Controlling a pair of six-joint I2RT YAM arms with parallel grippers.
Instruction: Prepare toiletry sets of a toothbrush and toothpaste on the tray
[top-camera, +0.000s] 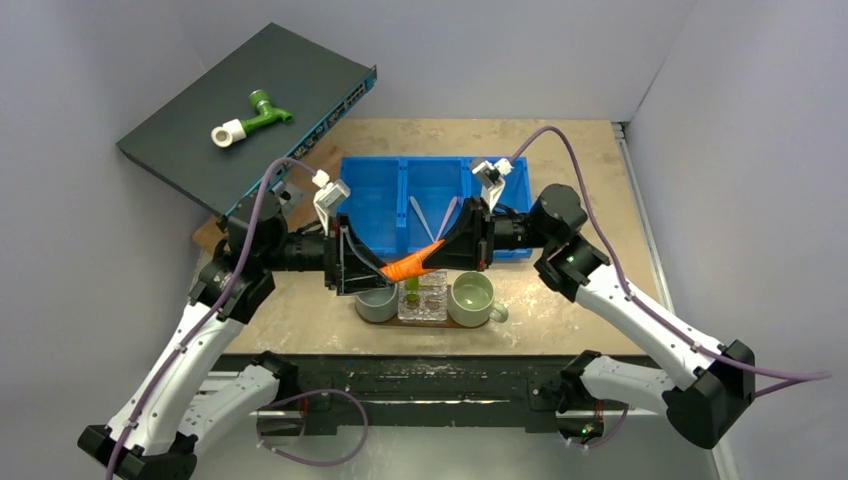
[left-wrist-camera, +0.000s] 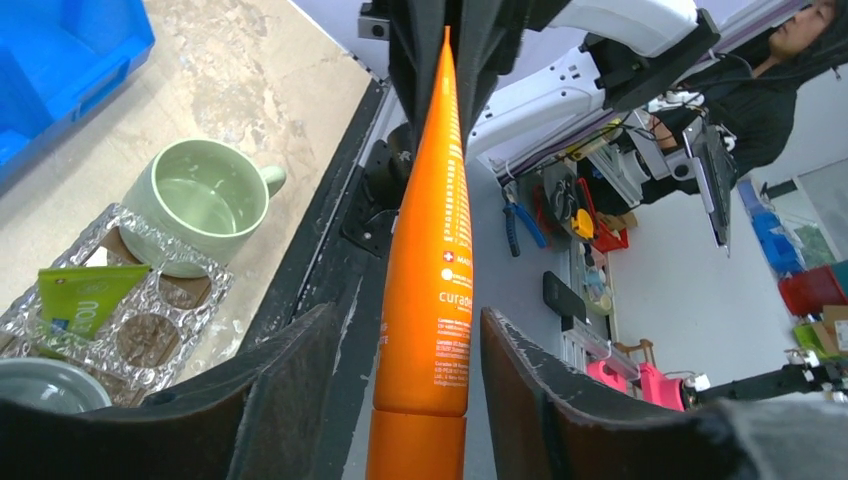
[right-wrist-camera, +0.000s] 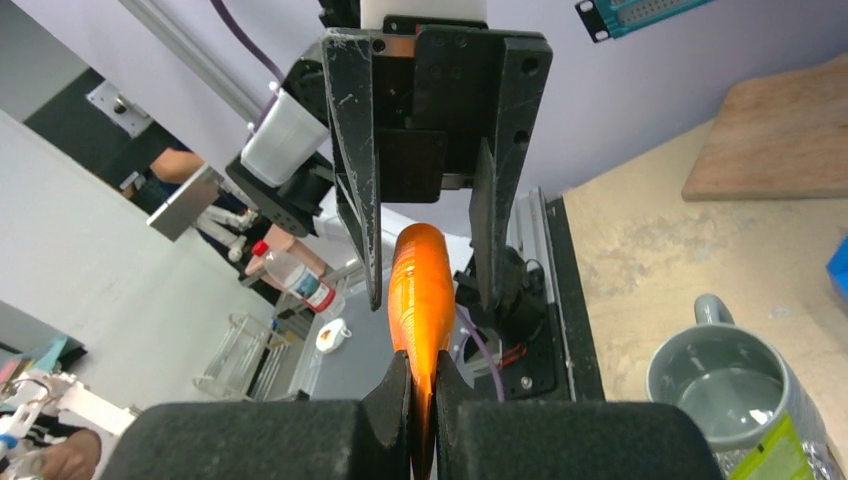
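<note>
Firmly, right fingers (right-wrist-camera: 300, 440) pinch the orange tube (right-wrist-camera: 420, 290).

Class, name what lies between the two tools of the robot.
The orange tube spans the gap: the right tool pinches its flat end, and its cap end sits between the open fingers of the left tool. The top view shows it.

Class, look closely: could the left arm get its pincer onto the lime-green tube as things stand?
Probably yes, once it backs off. The left pincer stands open around the orange tube, which the right pincer clamps; the lime-green tube sits uncovered just below, between two mugs.
</note>
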